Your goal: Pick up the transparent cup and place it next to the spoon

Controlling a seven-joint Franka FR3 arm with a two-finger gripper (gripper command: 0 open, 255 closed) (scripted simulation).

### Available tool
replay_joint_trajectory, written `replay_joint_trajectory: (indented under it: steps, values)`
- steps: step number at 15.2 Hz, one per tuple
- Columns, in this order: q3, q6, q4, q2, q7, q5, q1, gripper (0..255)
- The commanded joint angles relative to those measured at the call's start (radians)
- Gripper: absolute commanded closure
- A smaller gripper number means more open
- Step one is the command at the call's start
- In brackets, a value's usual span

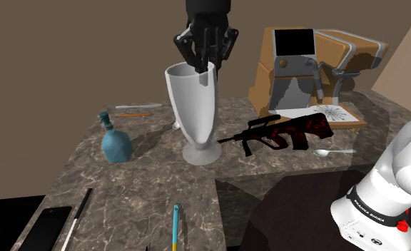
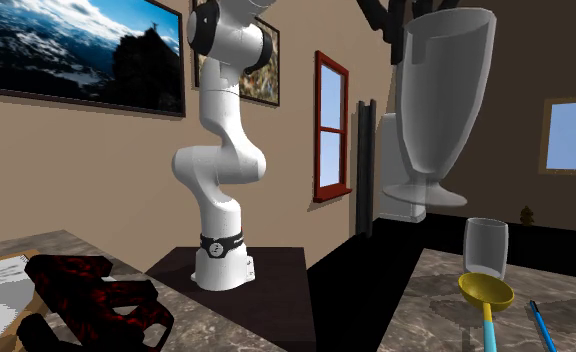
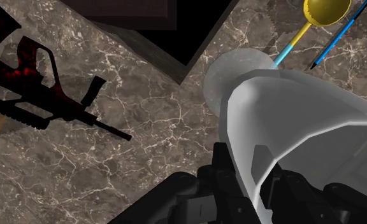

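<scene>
Shoulder view: I am seeing the gripper (image 1: 205,65) clamping the rim of the tall, pale footed cup (image 1: 195,107), which is hanging upright just beside the muzzle of the rifle (image 1: 282,134). A white spoon (image 1: 336,151) is lying past the rifle's stock end, away from the cup.

Second exterior view: the cup is looking lifted off the table, with a yellow-bowled spoon (image 2: 486,292) lying below it.

Wrist view: that spoon is lying beyond the cup's foot, on the side away from the rifle.

The band (image 1: 372,207) on the arm's base is carrying white lettering I am not managing to read.
</scene>
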Motion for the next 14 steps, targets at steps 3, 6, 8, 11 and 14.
replay_joint_trajectory:
  steps: [3,6,8,11,14]
  values:
    - [0.006,-0.057,0.079,0.026,0.013,-0.013,0.003,255]
    - [0.012,-0.103,0.146,0.05,0.025,-0.026,0.006,255]
    - [-0.007,-0.099,0.101,0.003,-0.006,-0.001,-0.008,255]
    - [-0.069,-0.095,-0.022,-0.127,-0.096,0.055,-0.036,255]
    - [-0.134,-0.102,-0.127,-0.24,-0.179,0.087,-0.048,255]
